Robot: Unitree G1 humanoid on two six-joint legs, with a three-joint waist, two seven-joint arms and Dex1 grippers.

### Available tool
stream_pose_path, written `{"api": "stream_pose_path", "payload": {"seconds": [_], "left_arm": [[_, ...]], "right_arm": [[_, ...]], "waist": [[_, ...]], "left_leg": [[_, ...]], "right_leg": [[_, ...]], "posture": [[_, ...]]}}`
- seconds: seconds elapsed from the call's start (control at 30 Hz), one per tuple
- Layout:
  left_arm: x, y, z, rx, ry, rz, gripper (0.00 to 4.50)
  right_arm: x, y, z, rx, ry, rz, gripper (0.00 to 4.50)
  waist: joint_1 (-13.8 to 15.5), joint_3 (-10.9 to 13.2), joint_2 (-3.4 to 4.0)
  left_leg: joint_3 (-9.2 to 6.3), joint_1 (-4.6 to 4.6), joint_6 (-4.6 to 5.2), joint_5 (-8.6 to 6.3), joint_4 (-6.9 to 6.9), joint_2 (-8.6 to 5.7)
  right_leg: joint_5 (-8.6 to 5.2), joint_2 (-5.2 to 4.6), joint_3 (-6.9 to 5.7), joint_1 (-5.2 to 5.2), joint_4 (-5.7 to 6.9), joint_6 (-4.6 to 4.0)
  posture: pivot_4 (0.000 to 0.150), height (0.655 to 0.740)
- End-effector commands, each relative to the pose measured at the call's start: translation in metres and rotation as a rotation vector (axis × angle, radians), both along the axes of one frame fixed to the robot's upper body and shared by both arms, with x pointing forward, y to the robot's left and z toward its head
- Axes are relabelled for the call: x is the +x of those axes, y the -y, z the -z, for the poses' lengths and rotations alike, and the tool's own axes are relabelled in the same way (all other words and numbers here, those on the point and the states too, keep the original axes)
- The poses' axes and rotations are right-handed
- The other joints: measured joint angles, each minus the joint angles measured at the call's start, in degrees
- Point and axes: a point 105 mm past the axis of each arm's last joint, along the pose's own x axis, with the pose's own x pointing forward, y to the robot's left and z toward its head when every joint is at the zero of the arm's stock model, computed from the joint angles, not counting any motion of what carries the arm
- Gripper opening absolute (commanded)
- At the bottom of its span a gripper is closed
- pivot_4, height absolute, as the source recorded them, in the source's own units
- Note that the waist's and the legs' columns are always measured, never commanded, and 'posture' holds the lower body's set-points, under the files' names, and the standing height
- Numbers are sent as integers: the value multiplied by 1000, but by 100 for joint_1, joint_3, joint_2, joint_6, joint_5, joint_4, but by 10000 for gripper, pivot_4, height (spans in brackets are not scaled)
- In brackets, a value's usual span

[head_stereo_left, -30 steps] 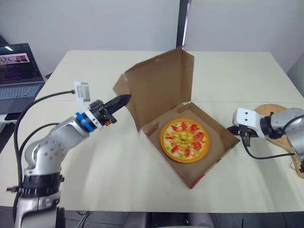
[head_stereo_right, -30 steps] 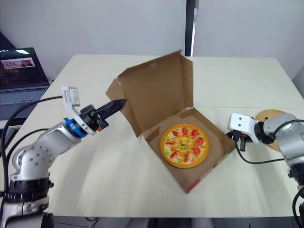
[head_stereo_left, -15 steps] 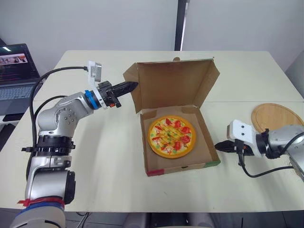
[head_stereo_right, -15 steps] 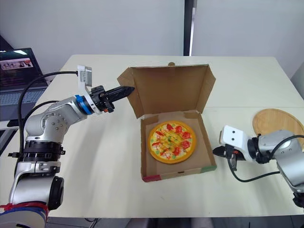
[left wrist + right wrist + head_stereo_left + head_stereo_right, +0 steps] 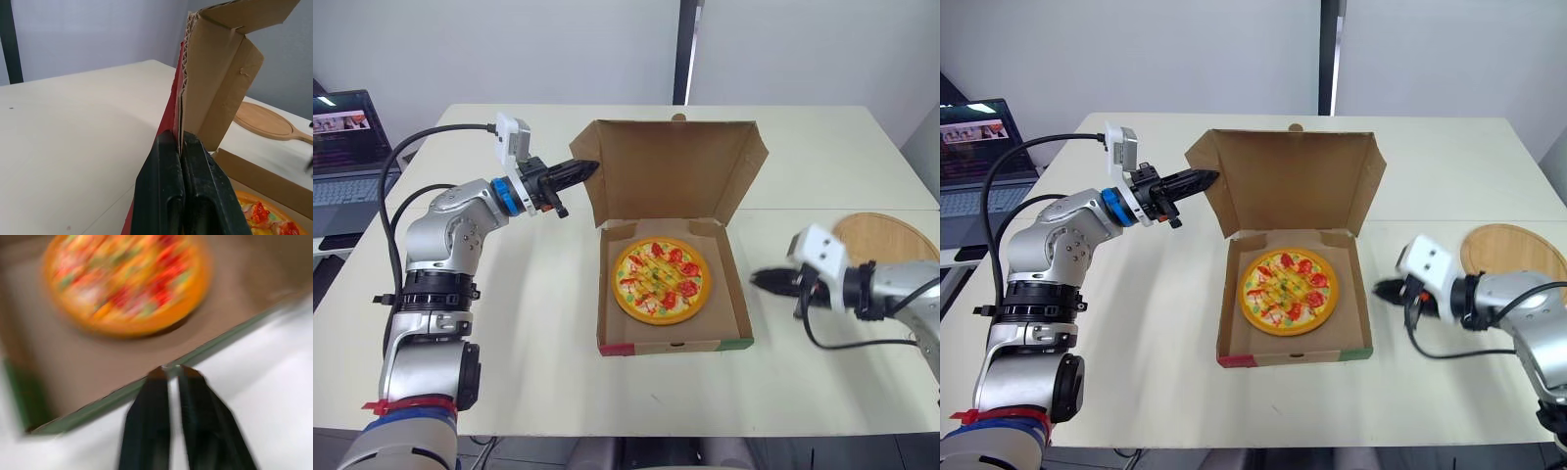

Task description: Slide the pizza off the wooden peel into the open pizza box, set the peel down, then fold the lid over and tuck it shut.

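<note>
Pizza (image 5: 661,279) sits in the box (image 5: 671,345) and the peel (image 5: 886,238) lies on the tabletop (image 5: 529,323), so only the upright lid (image 5: 671,171) is left: my left pincer (image 5: 590,166) clamps its side edge, my right pincer (image 5: 757,279) closed, empty, beside the box.

Motion smears the right gripper (image 5: 762,280) beside the right wall of the pizza box (image 5: 675,345), and in its own wrist view the pizza (image 5: 128,281) and the box's green-edged wall are a blur, the toppings beyond telling. On the right side of the table (image 5: 538,323) the wooden peel (image 5: 881,238) runs off the picture's edge, as the laptop (image 5: 347,147) does at left. In the left wrist view the lid (image 5: 215,73) is cropped at the top, its edge hidden where the fingers (image 5: 164,166) of the left gripper (image 5: 181,138) pinch it.
</note>
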Motion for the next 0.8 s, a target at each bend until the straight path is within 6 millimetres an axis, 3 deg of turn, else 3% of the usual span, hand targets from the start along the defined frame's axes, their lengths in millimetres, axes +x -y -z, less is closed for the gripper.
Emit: {"api": "stream_pose_path", "payload": {"seconds": [0.03,0.2,0.47,0.57,0.8], "left_arm": [[-5,1,-23,2,105,-4,0],[-5,1,-23,11,117,-17,0],[-4,3,-25,22,131,-22,0],[-5,5,-25,25,137,-23,0],[-5,6,-24,36,145,-40,0]], "right_arm": [[23,10,-38,141,190,148,16893],[53,3,-56,270,288,287,34130],[77,-20,-68,356,312,316,34130],[80,-23,-72,391,312,320,28055],[87,-32,-76,421,318,317,2373]], "waist": [[-6,0,-3],[-16,0,-3],[-47,-1,-2],[-91,-1,-2],[-176,-2,0]], "left_leg": [[-1,0,0,0,4,3],[3,-3,0,0,23,-2],[8,-52,0,0,54,-13],[6,-75,0,1,58,-16],[3,-78,1,1,59,-25]], "right_leg": [[0,1,-2,0,2,0],[1,-2,4,-15,37,-3],[2,-7,11,-77,81,-4],[3,-9,9,-98,84,-6],[3,-17,8,-100,85,-6]], "posture": [[1500,7400],[1500,7400],[1500,7400],[1500,7400],[1500,7400]]}}
